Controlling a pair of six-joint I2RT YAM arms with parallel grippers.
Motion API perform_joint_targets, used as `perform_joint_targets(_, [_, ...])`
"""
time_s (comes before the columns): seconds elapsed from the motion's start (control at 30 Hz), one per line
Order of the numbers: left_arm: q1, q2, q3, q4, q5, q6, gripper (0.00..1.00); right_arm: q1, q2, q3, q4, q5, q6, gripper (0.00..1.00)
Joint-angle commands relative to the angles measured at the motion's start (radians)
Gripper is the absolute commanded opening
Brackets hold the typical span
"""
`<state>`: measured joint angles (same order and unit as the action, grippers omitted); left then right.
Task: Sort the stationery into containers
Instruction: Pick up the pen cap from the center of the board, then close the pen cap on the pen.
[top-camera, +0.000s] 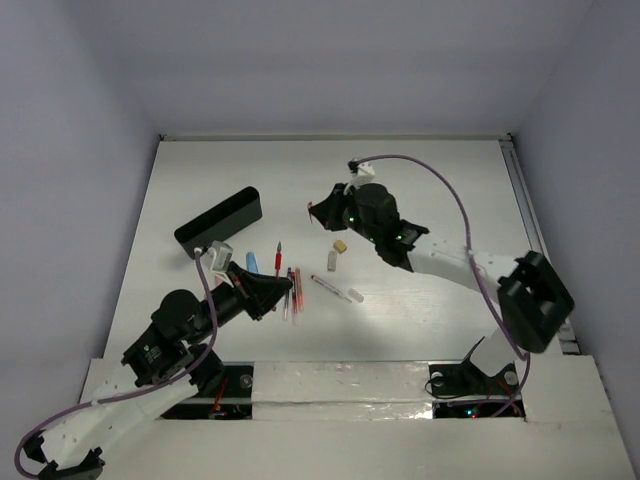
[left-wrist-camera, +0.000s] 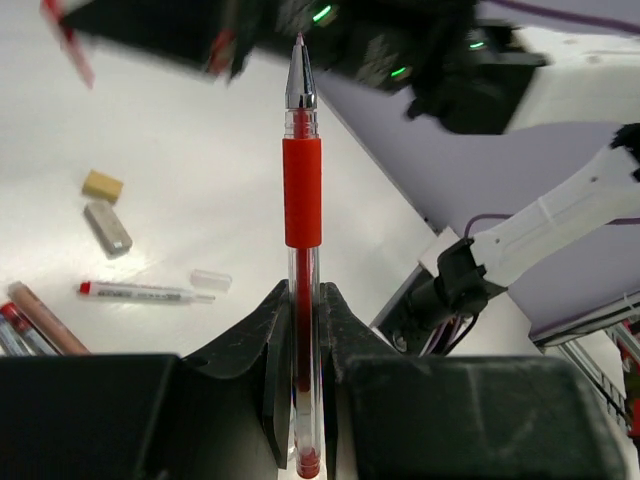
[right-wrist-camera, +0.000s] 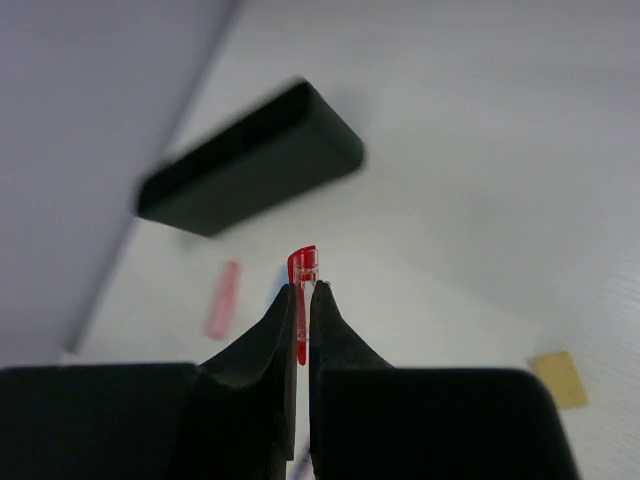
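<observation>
My left gripper (left-wrist-camera: 303, 296) is shut on a red pen (left-wrist-camera: 301, 180), uncapped, its metal tip pointing away from the jaws. In the top view this gripper (top-camera: 276, 287) holds the pen (top-camera: 278, 262) above the table beside a cluster of pens (top-camera: 293, 287). My right gripper (right-wrist-camera: 304, 291) is shut on a small red pen cap (right-wrist-camera: 303, 267). In the top view it (top-camera: 317, 210) hovers over the table's middle, right of the long black box (top-camera: 218, 222). The box also shows in the right wrist view (right-wrist-camera: 250, 160).
A beige eraser (top-camera: 340, 245), a white eraser (top-camera: 332, 261), a white pen with a red end (top-camera: 334, 289) and a clear cap (top-camera: 356, 295) lie mid-table. A blue capsule (top-camera: 252, 262) lies near the box. A pink piece (right-wrist-camera: 223, 298) shows below the box in the right wrist view.
</observation>
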<state>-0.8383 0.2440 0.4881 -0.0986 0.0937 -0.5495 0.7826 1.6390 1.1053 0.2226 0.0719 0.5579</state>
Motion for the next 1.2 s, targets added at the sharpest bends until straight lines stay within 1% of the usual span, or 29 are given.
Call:
perform_joint_targets(0.0, [0.001,0.003,-0.051,0.140,0.043,-0.059,0.00,-0.002,-0.123,-0.114,0.329,0.014,0.192,0.00])
perform_joint_targets(0.03, [0.001,0.011,-0.059,0.149,0.046,-0.066,0.00,-0.002,-0.167,-0.133,0.354,0.014,0.215,0.00])
perform_joint_targets(0.07, [0.001,0.021,-0.072,0.174,0.054,-0.069,0.00,-0.002,-0.185,-0.148,0.398,0.014,0.259,0.00])
perform_joint_targets(0.13, [0.001,0.046,-0.082,0.195,0.067,-0.073,0.00,-0.002,-0.224,-0.188,0.438,0.009,0.296,0.00])
perform_joint_targets(0.17, [0.001,0.052,-0.085,0.210,0.069,-0.072,0.00,-0.002,-0.232,-0.200,0.480,0.003,0.312,0.00])
perform_joint_targets(0.27, [0.001,0.066,-0.088,0.244,0.081,-0.069,0.00,0.020,-0.252,-0.223,0.511,0.011,0.338,0.00])
perform_joint_targets(0.43, [0.001,0.103,-0.083,0.272,0.098,-0.070,0.00,0.055,-0.249,-0.262,0.596,0.008,0.387,0.00])
perform_joint_targets(0.6, [0.001,0.121,-0.082,0.313,0.101,-0.076,0.00,0.098,-0.240,-0.318,0.727,0.035,0.450,0.00])
perform_joint_targets(0.63, [0.001,0.152,-0.083,0.318,0.103,-0.079,0.00,0.107,-0.242,-0.324,0.738,0.035,0.454,0.00])
perform_joint_targets(0.8, [0.001,0.175,-0.092,0.336,0.078,-0.099,0.00,0.153,-0.251,-0.343,0.762,0.081,0.435,0.00])
perform_joint_targets(1.17, [0.001,0.201,-0.094,0.344,0.066,-0.115,0.00,0.173,-0.266,-0.364,0.793,0.097,0.386,0.00])
